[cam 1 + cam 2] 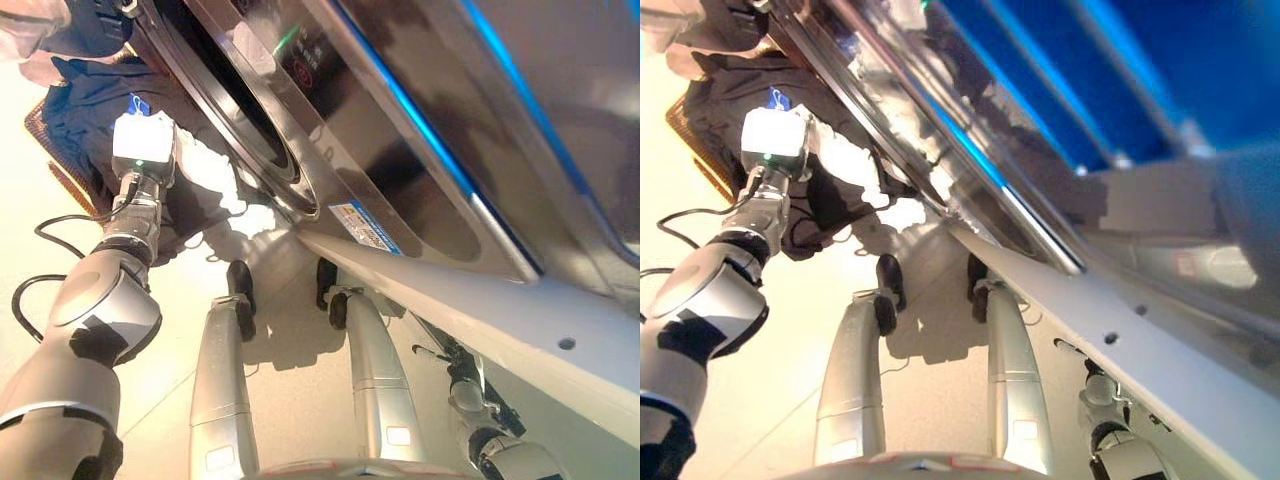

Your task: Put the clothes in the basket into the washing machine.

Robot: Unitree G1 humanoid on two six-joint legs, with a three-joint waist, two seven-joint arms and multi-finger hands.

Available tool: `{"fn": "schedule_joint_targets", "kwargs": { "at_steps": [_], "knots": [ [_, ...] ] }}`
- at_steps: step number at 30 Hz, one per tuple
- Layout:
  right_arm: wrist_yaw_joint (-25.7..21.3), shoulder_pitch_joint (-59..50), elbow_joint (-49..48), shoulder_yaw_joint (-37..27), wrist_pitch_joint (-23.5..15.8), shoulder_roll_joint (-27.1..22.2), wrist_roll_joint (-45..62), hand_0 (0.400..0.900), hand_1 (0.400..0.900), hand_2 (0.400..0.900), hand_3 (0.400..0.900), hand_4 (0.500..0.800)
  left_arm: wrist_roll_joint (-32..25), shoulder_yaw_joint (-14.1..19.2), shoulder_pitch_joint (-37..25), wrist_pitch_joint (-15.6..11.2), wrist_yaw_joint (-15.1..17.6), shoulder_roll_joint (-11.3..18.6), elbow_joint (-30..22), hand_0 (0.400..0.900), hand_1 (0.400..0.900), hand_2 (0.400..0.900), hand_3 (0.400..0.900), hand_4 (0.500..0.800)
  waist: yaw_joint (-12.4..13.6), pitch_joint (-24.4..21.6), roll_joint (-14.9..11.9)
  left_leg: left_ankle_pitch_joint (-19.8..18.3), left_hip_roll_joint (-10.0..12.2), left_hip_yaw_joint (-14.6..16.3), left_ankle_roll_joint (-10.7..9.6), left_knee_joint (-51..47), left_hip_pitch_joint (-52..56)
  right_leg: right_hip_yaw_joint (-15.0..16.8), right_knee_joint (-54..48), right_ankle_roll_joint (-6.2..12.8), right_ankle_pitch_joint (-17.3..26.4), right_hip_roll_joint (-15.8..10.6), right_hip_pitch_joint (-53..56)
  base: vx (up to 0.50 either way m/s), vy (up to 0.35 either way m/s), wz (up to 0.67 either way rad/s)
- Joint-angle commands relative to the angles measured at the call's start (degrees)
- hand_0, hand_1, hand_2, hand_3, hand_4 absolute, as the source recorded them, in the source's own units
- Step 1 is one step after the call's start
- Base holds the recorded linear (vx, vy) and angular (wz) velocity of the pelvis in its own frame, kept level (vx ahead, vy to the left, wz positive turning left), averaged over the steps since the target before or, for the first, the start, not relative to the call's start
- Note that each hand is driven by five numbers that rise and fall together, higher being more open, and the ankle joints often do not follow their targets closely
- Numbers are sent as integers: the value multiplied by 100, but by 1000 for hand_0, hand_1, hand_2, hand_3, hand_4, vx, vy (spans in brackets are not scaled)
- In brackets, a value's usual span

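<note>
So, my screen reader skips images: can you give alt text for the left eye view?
The robot's left hand reaches into dark clothes piled in a brown basket, right beside the washing machine's round door opening. The hand's fingers are hidden in the cloth.

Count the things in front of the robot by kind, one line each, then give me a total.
Washing machine: 1
Basket, only an edge showing: 1
Dark clothes heaped in the basket, separate pieces cannot be told apart: 1 pile
Light cloth at the top left corner: 1
Robot hand, the left one, white-tipped, at the dark clothes: 1
Total: 5
</note>
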Motion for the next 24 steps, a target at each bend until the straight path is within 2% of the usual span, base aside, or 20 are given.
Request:
{"fn": "schedule_joint_targets", "kwargs": {
  "at_steps": [1, 11, 18, 19, 20, 21, 22, 24],
  "knots": [
    [-349, 708, 18, 165, -130, -188, 318, 900, 900, 900, 900, 800, -11, -247, -422, 259, 568, 319, 174, 900, 900, 900, 900, 800, -273, -90, 162, -399, -71, 2, -18, -95, 61, -208, -82, -170, 473, 257, -212, -13, 5, -6],
    [-458, 654, -11, 189, -185, -223, 261, 900, 900, 900, 900, 800, -444, -7, -372, 145, 731, -157, 122, 900, 900, 900, 900, 800, -281, -206, 207, -461, -69, -90, 20, 282, -442, -257, 246, -261, 375, 294, -649, -16, -4, -4],
    [-532, 470, 40, 248, -188, -330, 207, 900, 900, 900, 900, 800, -401, -187, -355, 101, 740, -373, 101, 900, 900, 900, 900, 800, -249, -268, 285, -412, -92, -126, 19, 224, -488, -258, 192, -304, 388, 300, -672, -6, -4, 1],
    [-544, 417, 58, 267, -186, -334, 209, 900, 900, 900, 900, 800, -411, -199, -337, 95, 723, -411, 119, 847, 847, 847, 847, 768, -242, -274, 295, -405, -91, -132, 23, 222, -513, -249, 176, -310, 397, 313, -690, -11, -5, -3],
    [-558, 370, 68, 276, -183, -324, 216, 900, 900, 900, 900, 800, -403, -226, -325, 103, 705, -433, 158, 720, 720, 720, 720, 692, -243, -279, 302, -405, -80, -134, 24, 227, -539, -240, 166, -311, 407, 327, -706, -21, -5, -7],
    [-588, 294, 91, 251, -178, -348, 258, 900, 900, 900, 900, 800, -416, -245, -306, 116, 620, -442, 228, 641, 641, 641, 641, 645, -234, -277, 322, -407, -56, -135, 27, 241, -587, -225, 166, -310, 406, 336, -753, -15, -6, -6],
    [-587, 293, 92, 250, -178, -349, 258, 900, 900, 900, 900, 800, -416, -245, -307, 116, 620, -442, 229, 633, 633, 633, 633, 640, -233, -279, 323, -408, -55, -135, 27, 244, -593, -225, 167, -310, 406, 337, -758, -25, -12, -7],
    [-618, 214, 102, 231, -173, -366, 303, 900, 900, 900, 900, 800, -434, -261, -325, 112, 525, -435, 257, 508, 508, 508, 508, 565, -212, -262, 346, -413, -49, -159, 33, 333, -714, -223, 234, -314, 386, 349, -849, 0, 0, 0]
  ]
}}
